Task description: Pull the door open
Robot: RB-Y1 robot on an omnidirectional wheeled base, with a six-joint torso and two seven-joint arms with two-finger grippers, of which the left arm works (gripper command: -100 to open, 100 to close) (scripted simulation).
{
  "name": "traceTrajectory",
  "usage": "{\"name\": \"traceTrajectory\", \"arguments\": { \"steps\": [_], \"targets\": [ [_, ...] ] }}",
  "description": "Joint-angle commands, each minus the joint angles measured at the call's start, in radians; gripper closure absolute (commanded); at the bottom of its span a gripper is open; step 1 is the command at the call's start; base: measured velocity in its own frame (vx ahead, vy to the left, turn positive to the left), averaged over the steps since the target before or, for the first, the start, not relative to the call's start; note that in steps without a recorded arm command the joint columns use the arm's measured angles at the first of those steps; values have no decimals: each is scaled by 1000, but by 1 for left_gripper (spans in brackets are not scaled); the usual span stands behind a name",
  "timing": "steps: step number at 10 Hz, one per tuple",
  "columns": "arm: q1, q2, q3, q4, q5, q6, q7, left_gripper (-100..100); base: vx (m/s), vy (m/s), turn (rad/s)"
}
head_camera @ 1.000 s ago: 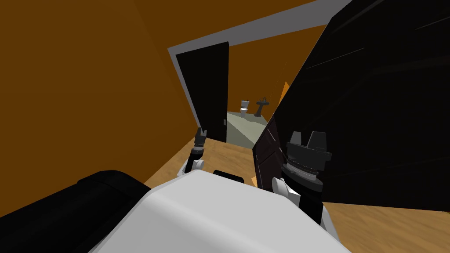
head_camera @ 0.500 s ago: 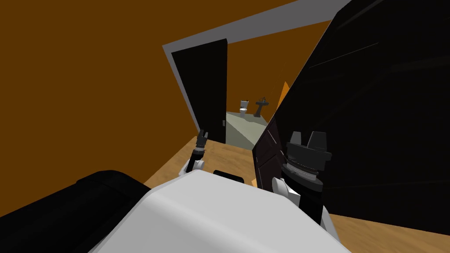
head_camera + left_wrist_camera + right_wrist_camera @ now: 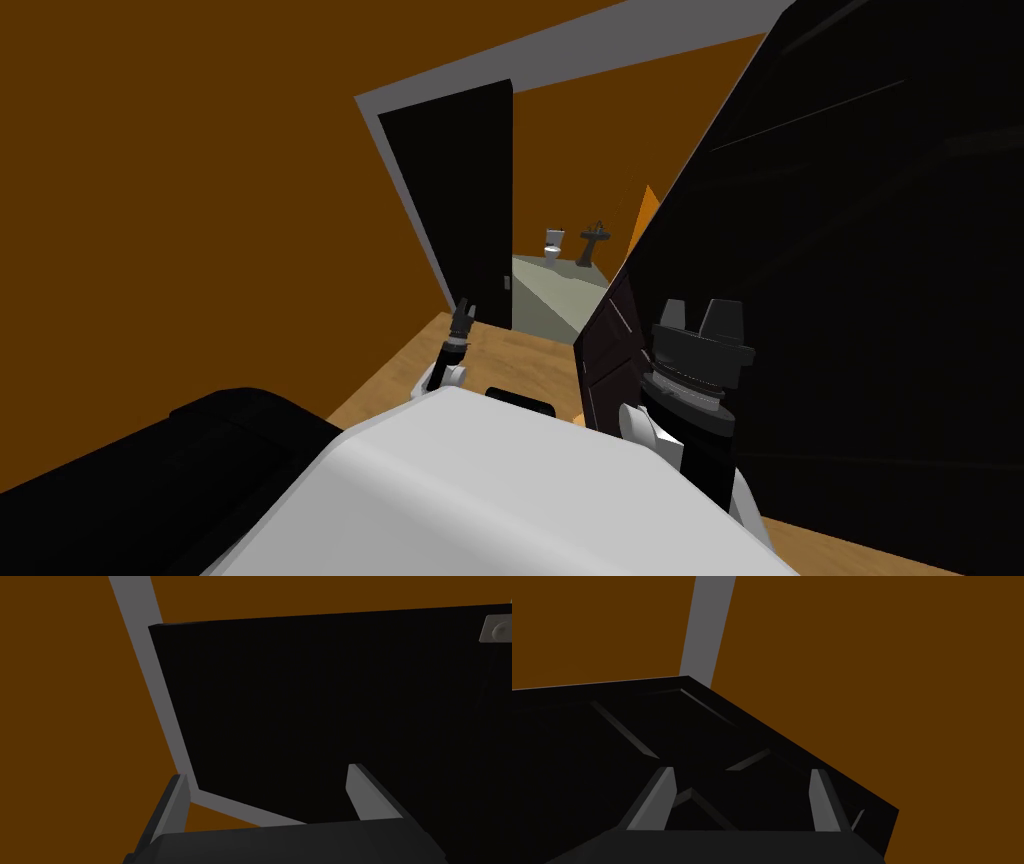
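Black door [image 3: 455,200] stood ajar, far centre. Left gripper [image 3: 267,771], fingers apart, faced its bare panel; the handle [image 3: 495,630] sat at the right edge, so closing here risked grabbing nothing. Right gripper [image 3: 741,770] also apart.

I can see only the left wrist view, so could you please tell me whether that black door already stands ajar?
Observer: Yes. The head view shows a toilet and a sink past the free edge of the black door.
Operator: Thank you. How is my right end effector placed?
Observer: The right end effector is open and holds nothing, and it faces a black panelled surface.
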Motion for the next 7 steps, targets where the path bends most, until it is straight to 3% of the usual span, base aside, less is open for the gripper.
{"name": "traceTrajectory", "arguments": {
  "steps": [1, 7],
  "targets": [
    [-2, 7, -4, 32, 2, -8, 8, -100, 106, -9, -23],
    [-38, 30, -14, 164, 11, -25, 32, -100, 100, 0, -22]
  ]
}}
